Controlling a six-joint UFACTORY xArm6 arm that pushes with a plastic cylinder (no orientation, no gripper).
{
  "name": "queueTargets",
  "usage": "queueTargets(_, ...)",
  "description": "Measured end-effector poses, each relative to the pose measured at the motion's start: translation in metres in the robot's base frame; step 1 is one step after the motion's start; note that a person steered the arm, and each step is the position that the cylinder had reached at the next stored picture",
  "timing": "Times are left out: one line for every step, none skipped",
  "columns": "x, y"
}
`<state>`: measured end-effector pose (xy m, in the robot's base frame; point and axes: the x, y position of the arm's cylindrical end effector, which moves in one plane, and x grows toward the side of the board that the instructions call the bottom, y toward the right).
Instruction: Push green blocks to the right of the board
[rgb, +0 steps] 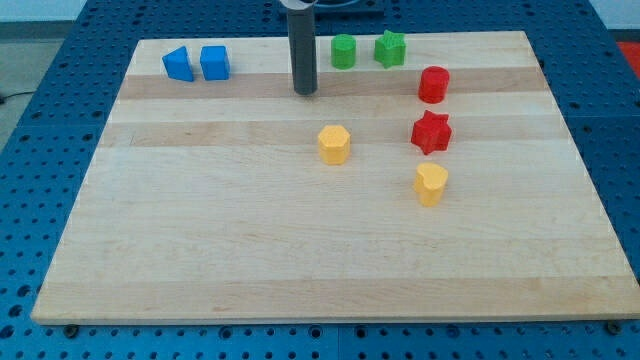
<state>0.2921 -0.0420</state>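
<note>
On the wooden table (200, 250) sit eight little blocks, two of each colour. Both greens are up near the top edge side by side: a green cylinder-ish block (344, 51) and, just to its right, a green star block (390, 48). Neither one really has a long axis; they're stubby and squat, so there's no clear direction they point. Far over at the view's top left are a blue triangle-like block (178, 64) and a blue cube (214, 62), nearly touching. Down the right-hand side run a red cylinder (433, 84), a red star (431, 132) and a yellow heart block (430, 184); a yellow hexagon-ish block (334, 144) sits near the middle.

No jaws on this tool, so nothing opens or closes: it's just a straight dark rod, and its tip (305, 92) is planted on the pale plank surface just left of and slightly below the green cylinder, not touching it. All blocks look like smooth matte plastic.
</note>
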Motion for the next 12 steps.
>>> queueTargets(-0.042,0.006)
queueTargets(-0.046,0.044)
queueTargets(-0.047,0.075)
queueTargets(-0.048,0.050)
queueTargets(-0.082,0.048)
queueTargets(-0.091,0.069)
queueTargets(-0.049,0.073)
queueTargets(-0.029,0.086)
queueTargets(-0.029,0.105)
queueTargets(-0.038,0.132)
queueTargets(-0.039,0.134)
queueTargets(-0.018,0.092)
